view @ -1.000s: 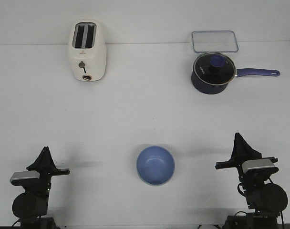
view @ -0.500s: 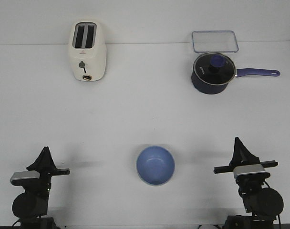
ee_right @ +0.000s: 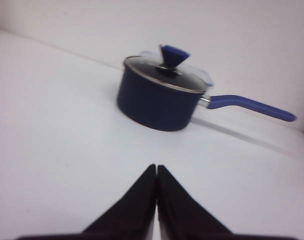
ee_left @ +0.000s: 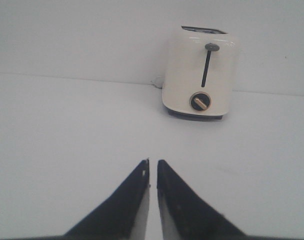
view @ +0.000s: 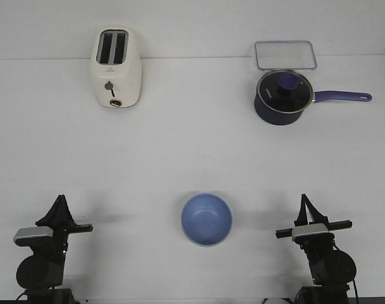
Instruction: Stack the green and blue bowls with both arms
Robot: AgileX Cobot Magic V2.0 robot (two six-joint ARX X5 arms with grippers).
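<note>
A periwinkle blue bowl [view: 206, 219] stands upright on the white table near the front edge, midway between my two arms. No green bowl shows in any view. My left gripper [view: 61, 199] is held above the table at the front left, far left of the bowl; in the left wrist view [ee_left: 152, 161] its jaws are shut and empty with only a hairline gap. My right gripper [view: 303, 199] is above the table at the front right, to the right of the bowl; in the right wrist view [ee_right: 156, 166] it is shut and empty.
A cream toaster [view: 116, 66] stands at the back left, also in the left wrist view [ee_left: 201, 72]. A dark navy saucepan [view: 282, 96] with a glass lid and long handle stands at the back right, also in the right wrist view [ee_right: 159, 100]. A clear rectangular container [view: 285, 54] lies behind it.
My right arm has moved down and shifted a little left, turning slightly. The left arm and the blue bowl have not moved.
</note>
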